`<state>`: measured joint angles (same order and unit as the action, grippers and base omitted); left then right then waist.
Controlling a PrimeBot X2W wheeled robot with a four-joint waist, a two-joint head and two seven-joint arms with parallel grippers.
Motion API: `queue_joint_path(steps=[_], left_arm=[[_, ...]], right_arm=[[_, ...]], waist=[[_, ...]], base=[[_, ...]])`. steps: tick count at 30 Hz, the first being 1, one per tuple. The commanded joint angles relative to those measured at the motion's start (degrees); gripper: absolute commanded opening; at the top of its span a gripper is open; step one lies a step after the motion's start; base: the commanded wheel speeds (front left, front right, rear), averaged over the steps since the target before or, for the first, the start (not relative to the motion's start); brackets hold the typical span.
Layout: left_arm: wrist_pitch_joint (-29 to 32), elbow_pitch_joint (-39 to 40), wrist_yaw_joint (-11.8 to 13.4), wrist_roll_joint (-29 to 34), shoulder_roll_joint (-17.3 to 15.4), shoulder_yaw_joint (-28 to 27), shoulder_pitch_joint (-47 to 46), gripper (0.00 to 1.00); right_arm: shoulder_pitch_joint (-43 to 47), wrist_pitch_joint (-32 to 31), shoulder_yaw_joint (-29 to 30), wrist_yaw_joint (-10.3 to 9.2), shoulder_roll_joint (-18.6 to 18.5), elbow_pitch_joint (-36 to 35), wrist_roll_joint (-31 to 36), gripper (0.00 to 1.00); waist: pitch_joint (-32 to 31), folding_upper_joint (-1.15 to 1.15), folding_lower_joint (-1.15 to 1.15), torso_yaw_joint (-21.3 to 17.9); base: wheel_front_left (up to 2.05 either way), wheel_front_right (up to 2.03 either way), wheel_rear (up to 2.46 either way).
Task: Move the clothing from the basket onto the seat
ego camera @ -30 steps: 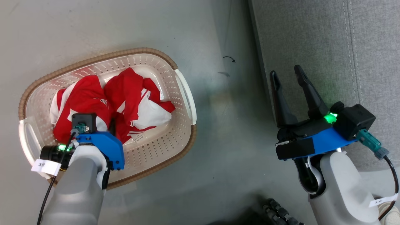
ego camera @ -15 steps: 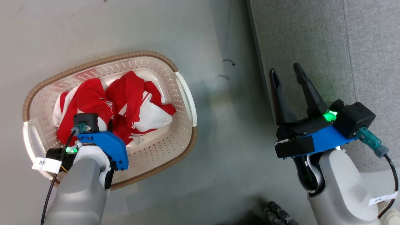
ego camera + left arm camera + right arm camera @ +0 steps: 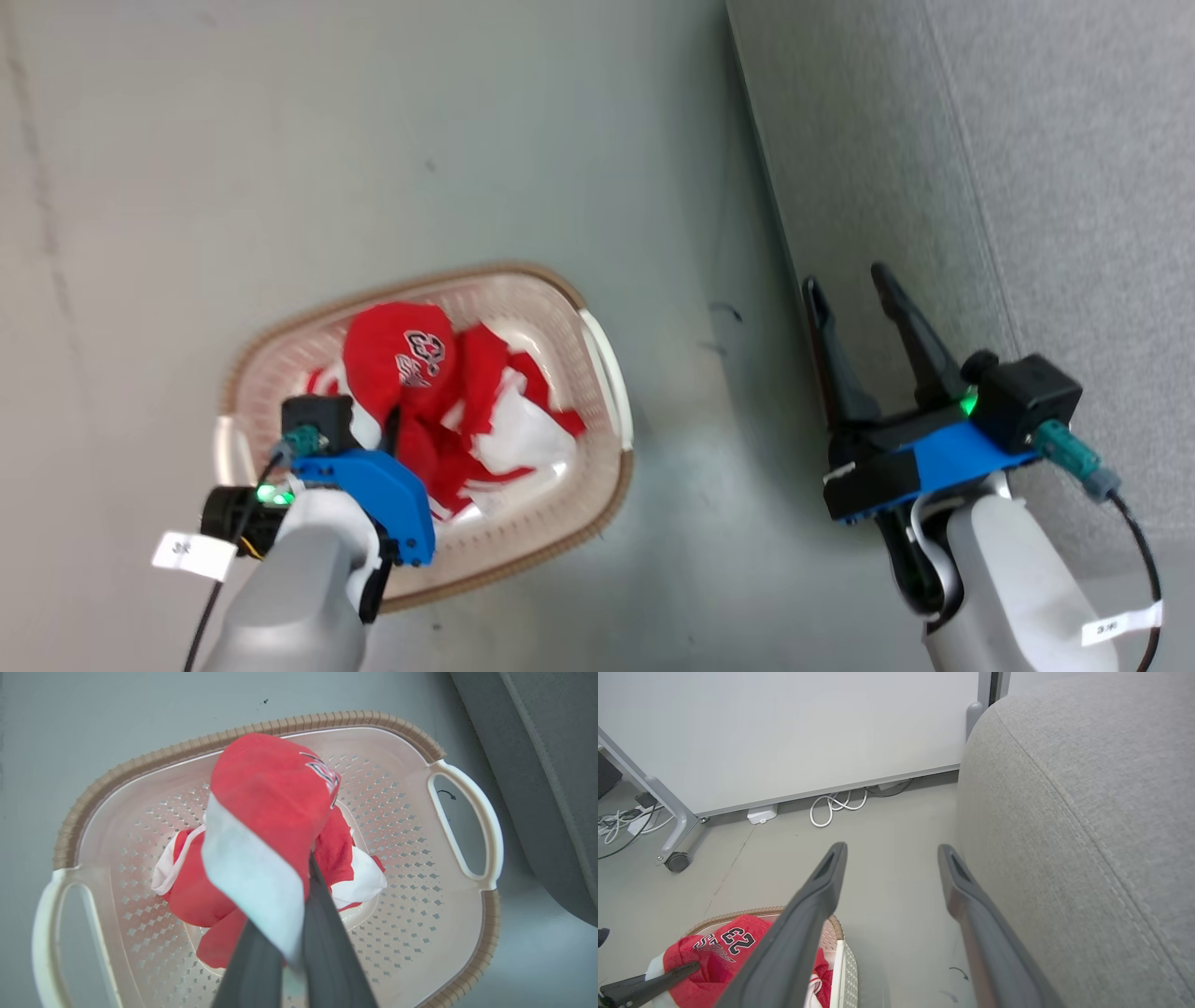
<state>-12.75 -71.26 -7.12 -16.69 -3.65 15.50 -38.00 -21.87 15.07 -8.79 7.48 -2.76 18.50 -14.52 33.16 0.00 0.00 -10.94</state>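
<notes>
Red clothing hung clamped in my left end effector over the basket — my right end effector stood spread beside the seat.

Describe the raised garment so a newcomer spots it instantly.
Left of the grey seat, a cream basket sits on the floor. Among the red clothing inside, it's the piece held above the heap, showing a dark logo and a white panel.
</notes>
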Motion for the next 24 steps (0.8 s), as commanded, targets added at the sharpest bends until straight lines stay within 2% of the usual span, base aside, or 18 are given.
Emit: queue_joint_path(steps=[1, 7, 13, 24], left_arm=[[-0.59, 0.69, -0.36, -0.58, 0.20, 0.71, 1.15, 0.00], [-0.89, 5.63, -0.36, -4.32, 0.75, 5.37, 4.06, 0.00], [1.89, 16.82, -0.38, -12.75, 0.75, 15.54, 6.38, 0.00], [4.70, 29.76, -0.38, -19.24, 0.74, 27.47, 1.67, 0.00]], right_arm=[[1.23, 0.12, 0.15, 0.03, -0.22, 0.60, 0.53, 1.00], [3.42, -0.44, 0.32, 0.03, -0.23, 2.14, 1.27, 1.00], [6.87, -2.13, 1.02, 0.03, -0.21, 2.68, 2.80, 1.00], [12.09, -5.80, 0.16, 0.03, -0.21, -0.19, 2.77, 1.00]], waist=[[-6.56, 0.00, 0.00, 3.89], [-13.21, 0.00, 0.00, 6.64], [-20.16, 0.00, 0.00, 10.27], [-28.33, 0.00, 0.00, 13.11]], base=[[0.00, 0.00, 0.00], [0.00, 0.00, 0.00], [0.00, 0.00, 0.00], [0.00, 0.00, 0.00]])
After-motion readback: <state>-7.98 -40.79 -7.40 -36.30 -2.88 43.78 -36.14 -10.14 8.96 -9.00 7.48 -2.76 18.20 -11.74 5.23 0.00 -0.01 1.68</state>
